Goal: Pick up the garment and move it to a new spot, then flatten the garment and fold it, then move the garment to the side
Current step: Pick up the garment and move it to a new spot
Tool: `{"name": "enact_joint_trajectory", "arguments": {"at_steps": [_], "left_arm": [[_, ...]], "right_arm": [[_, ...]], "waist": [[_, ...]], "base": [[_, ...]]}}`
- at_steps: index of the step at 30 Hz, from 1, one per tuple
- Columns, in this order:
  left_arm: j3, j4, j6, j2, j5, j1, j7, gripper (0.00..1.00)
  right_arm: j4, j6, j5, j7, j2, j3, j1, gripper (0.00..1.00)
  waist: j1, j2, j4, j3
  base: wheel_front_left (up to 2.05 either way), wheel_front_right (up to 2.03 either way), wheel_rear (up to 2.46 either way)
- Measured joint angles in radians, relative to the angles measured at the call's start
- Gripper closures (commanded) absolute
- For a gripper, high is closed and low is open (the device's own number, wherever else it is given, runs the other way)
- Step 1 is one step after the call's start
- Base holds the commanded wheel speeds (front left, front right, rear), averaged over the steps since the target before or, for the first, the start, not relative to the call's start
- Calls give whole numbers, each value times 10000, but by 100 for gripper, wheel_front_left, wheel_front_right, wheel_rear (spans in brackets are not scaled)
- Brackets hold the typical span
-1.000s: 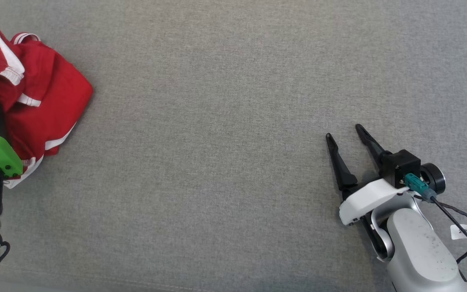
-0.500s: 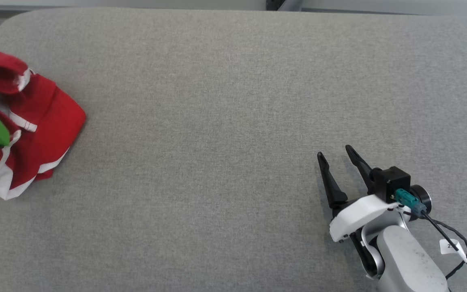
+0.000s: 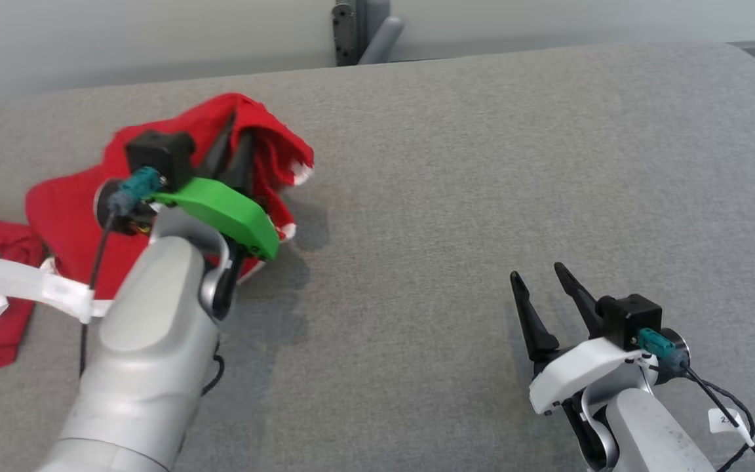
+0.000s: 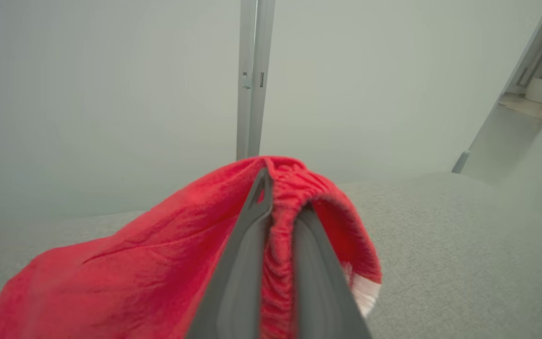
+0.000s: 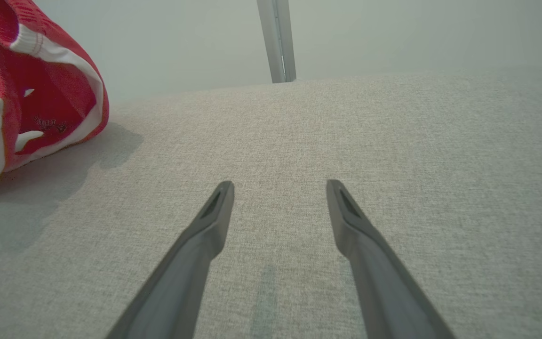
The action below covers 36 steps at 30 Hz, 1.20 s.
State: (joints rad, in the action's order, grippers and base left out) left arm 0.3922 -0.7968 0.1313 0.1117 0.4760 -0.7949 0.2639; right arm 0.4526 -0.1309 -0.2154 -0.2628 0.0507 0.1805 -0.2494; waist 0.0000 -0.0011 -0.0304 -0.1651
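Lifted since earlier, the crumpled red-and-white fabric garment hangs mid-carry in the clamped left tool; next, release it well to the left of the open right tool.

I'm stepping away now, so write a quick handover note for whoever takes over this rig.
Left gripper: shut on the red garment, pinching a gathered edge raised above the grey surface; the rest drapes on it, at the left.
Right gripper: open, empty, low over bare surface.
Done: garment grasped.
Left: carry to a new spot, flatten, fold, move aside.
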Motion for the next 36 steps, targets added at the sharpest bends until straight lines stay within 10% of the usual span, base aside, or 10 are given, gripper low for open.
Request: {"name": "enact_joint_trajectory", "arguments": {"at_steps": [16,19,36], "left_arm": [[2098,723,-8,-637,1825,42,-2,100],[2217,1158,-63,-640,1975,15,0,0],[-157,1825,-222,-242,318,2123,2,0]], "right_arm": [[-345,0,-441,0,-6,362,-26,0],[-366,0,-552,0,-6,389,-30,0],[-399,0,-441,0,-15,192,48,0]], "waist": [[0,0,-2305,-270],[0,0,-2596,-404],[0,0,-1436,-186]], "base": [[0,0,0],[0,0,0],[0,0,0]]}}
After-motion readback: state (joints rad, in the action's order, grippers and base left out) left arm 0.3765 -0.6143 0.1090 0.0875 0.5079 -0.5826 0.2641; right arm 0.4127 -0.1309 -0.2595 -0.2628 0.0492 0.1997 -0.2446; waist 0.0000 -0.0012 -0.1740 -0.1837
